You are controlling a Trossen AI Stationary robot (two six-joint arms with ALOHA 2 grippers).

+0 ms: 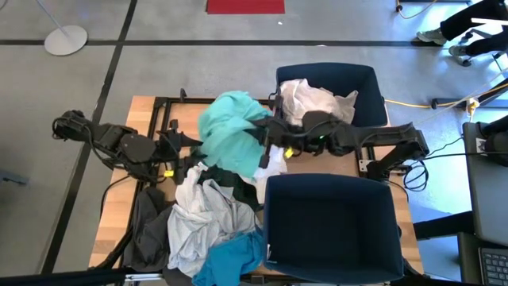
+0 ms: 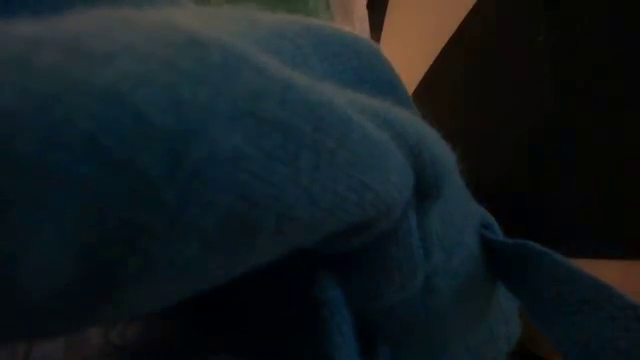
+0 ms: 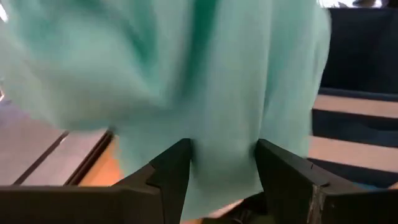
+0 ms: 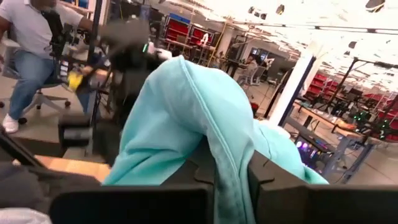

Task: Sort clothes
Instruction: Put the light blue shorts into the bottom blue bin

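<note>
A turquoise garment [image 1: 230, 131] is raised over the table's middle between my two grippers. My left gripper [image 1: 193, 148] is at its left side and my right gripper [image 1: 266, 137] at its right side. Only the right one is shut on it; it also shows in the left wrist view [image 3: 205, 81] and the right wrist view [image 4: 186, 118]. Below it, a pile of light grey [image 1: 202, 214], charcoal [image 1: 147, 230] and teal blue [image 1: 230, 258] clothes lies on the table's near left. The teal blue garment [image 2: 250, 180] fills the low view. My left gripper has a hanging fold of the turquoise garment [image 3: 221, 162] between its two fingers [image 3: 171, 171], and the cloth fills the gap. The garment spreads out beyond the fingers. My right gripper pinches a bunched fold of the garment [image 4: 231, 180] between its two fingers [image 4: 264, 177], coming level from the table's right side. The cloth rises from the fingers in a hump and falls slack on both sides.
A navy bin [image 1: 365, 79] at the far right holds a white garment [image 1: 313, 102]. A second navy bin [image 1: 329, 222] stands at the near right. A person [image 4: 31, 50] sits on a chair beyond the table.
</note>
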